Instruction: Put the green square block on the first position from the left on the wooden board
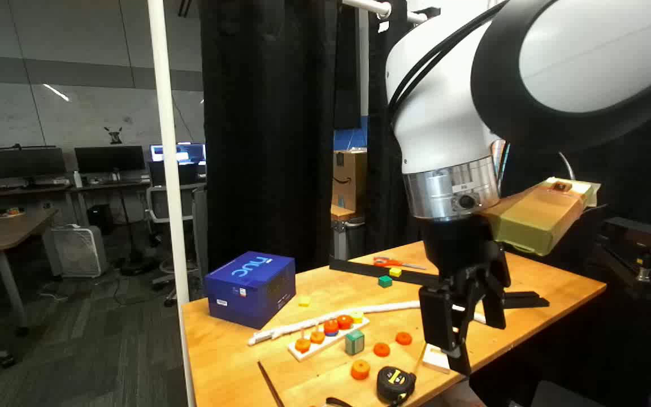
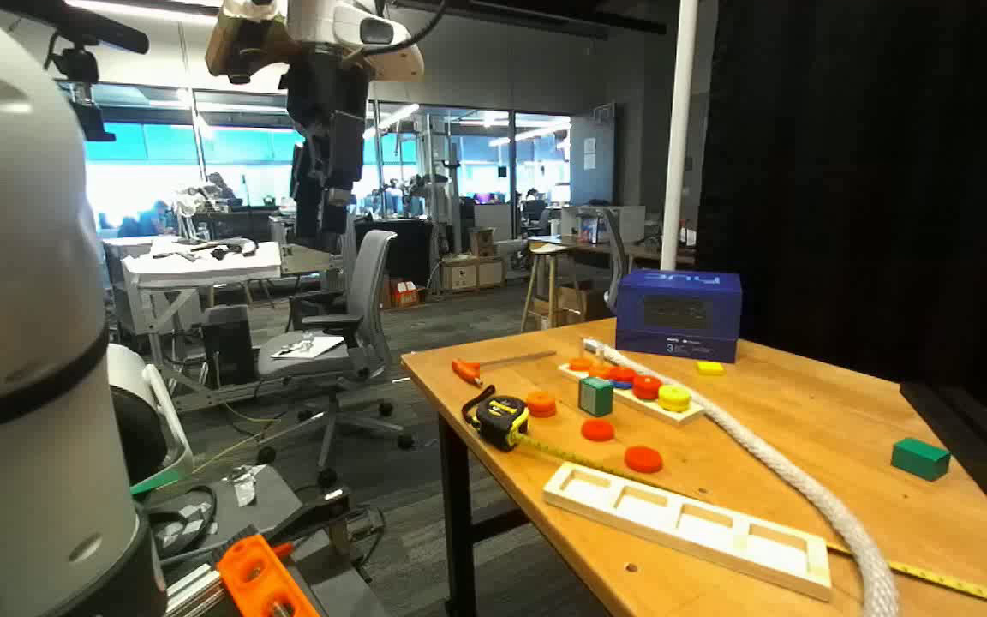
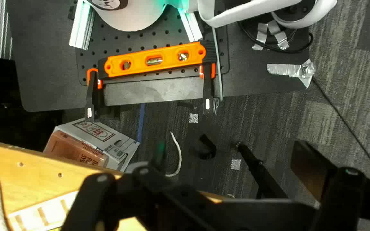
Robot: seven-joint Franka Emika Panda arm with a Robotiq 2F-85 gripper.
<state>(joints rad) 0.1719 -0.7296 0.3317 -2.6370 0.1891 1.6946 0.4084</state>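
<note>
Two green blocks show. One [image 1: 354, 342] stands beside a peg board; it also shows in an exterior view [image 2: 595, 396]. Another green block [image 1: 385, 281] lies near a black strip, also in an exterior view [image 2: 920, 458]. I cannot tell which is meant. The wooden board [image 2: 687, 542] is pale, with four empty recesses, near the table edge. My gripper partly hides it in an exterior view [image 1: 437, 358]; part shows in the wrist view [image 3: 43, 210]. My gripper [image 1: 477, 343] is open and empty, high up and off the table's side in an exterior view [image 2: 324, 210].
The peg board [image 2: 684, 415] holds orange, red, blue and yellow pieces. Loose orange-red pieces [image 2: 643, 459], a tape measure [image 2: 502, 420] with its tape out and a white rope [image 2: 772, 458] lie around. The blue box [image 1: 252, 289] stands behind. An orange level [image 3: 154, 61] lies at my base.
</note>
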